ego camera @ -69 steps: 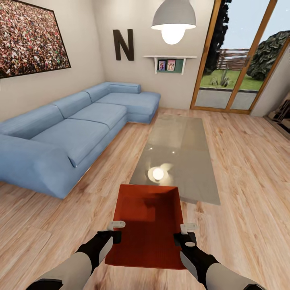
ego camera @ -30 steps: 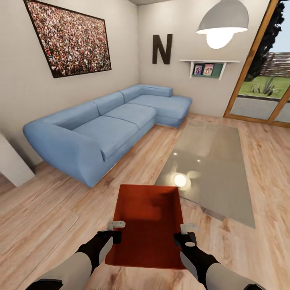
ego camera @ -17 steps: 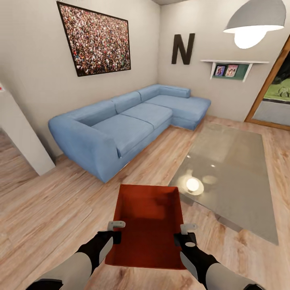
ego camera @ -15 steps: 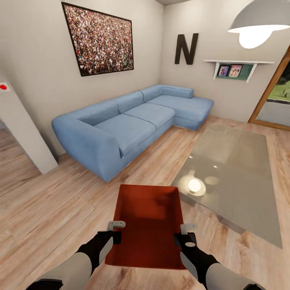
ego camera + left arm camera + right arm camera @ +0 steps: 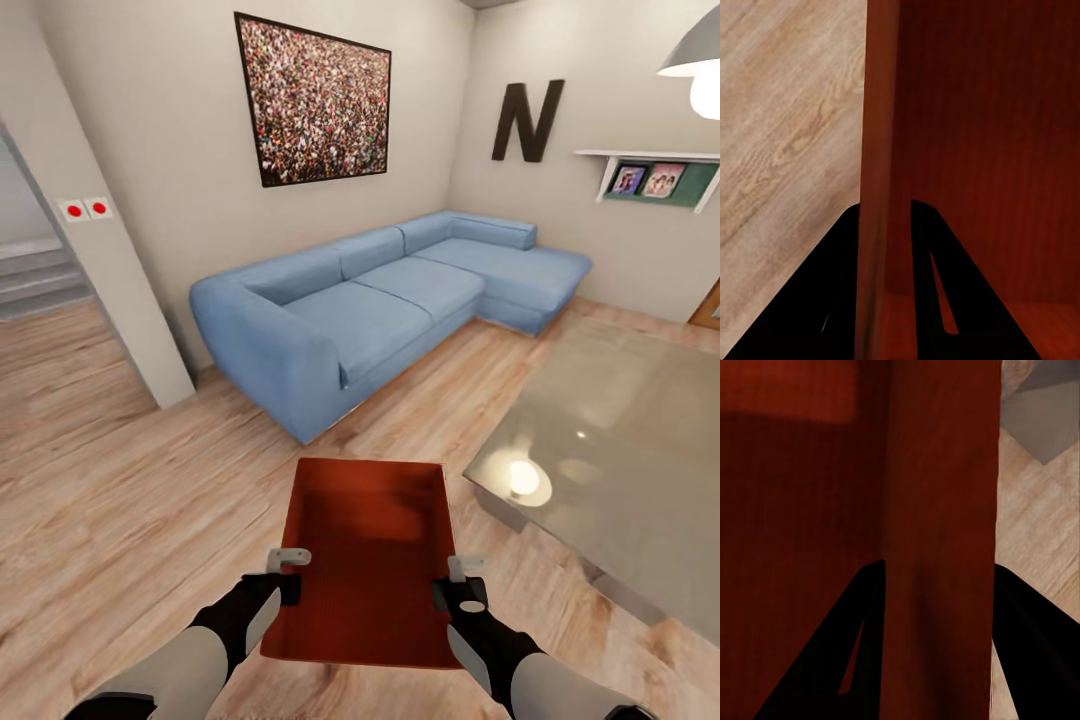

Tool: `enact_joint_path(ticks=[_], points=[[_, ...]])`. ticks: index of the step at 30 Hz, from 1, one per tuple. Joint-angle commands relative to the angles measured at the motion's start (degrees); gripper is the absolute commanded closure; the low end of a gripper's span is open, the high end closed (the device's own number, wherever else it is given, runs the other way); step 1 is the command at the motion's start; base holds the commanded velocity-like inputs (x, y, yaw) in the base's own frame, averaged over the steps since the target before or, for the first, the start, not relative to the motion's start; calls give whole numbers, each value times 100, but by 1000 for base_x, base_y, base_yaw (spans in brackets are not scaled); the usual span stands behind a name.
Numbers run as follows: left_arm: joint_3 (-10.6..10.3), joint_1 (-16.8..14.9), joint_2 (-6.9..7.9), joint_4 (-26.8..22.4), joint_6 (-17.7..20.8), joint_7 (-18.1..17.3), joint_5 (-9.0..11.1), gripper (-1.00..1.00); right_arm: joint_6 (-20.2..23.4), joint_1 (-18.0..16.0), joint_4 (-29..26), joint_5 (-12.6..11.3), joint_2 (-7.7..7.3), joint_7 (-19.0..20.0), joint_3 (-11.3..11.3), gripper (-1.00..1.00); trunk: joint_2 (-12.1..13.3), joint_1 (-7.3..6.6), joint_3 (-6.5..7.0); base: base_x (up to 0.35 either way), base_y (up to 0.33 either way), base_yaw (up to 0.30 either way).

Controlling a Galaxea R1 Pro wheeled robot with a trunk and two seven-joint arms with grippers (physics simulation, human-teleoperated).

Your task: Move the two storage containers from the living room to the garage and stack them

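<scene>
Living room with wood-plank floor [image 5: 120,480], blue sofa [image 5: 370,300], glass coffee table [image 5: 620,440], orange-red storage container [image 5: 365,560] carried level, left gripper [image 5: 288,560] and right gripper [image 5: 462,570] each clamped on a side wall.

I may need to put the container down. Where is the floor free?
Bare planks lie between the wall corner, the blue sofa and the container. Toward the glass coffee table it is tighter.
</scene>
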Motion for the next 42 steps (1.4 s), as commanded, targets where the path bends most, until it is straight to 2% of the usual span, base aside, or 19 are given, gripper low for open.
enact_joint_path(ticks=[1, 42], points=[[-36, -6, 1, -27, 21, 61, -138, 100, -22, -3, 120, -171, -4, -41, 110, 100, -3, 0, -4, 0, 0, 300], [-36, -6, 1, -17, 13, 60, -139, 100, -22, -3, 120, -162, -4, -41, 112, 100, -3, 0, -4, 0, 0, 300]])
